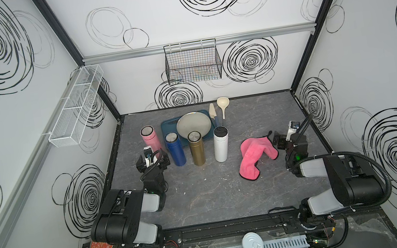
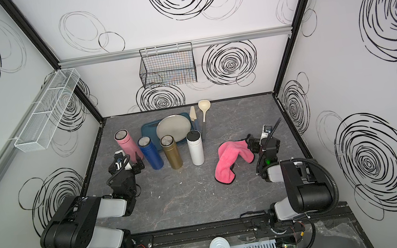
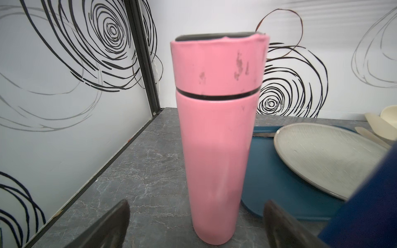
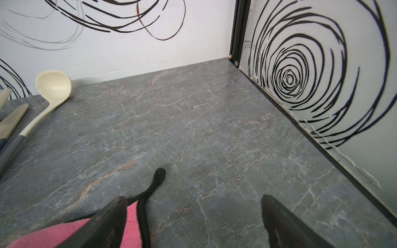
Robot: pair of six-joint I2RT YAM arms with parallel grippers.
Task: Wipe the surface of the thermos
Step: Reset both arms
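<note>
The pink thermos [image 3: 217,150] stands upright, grey smudges marking its cap; left hand [image 3: 196,203] and right hand [image 4: 193,197] both released.

No text, label, brand, number or sign can be read anywhere here.

White walls [image 1: 177,26], black scribbled swirls, black corner posts [image 1: 59,30]. Black wire basket [image 1: 192,62] hangs on back-wall aluminium rail [image 1: 128,53]; white mesh rack [image 1: 74,105] on left wall. Grey marble-patterned surface [image 1: 216,194].
</note>
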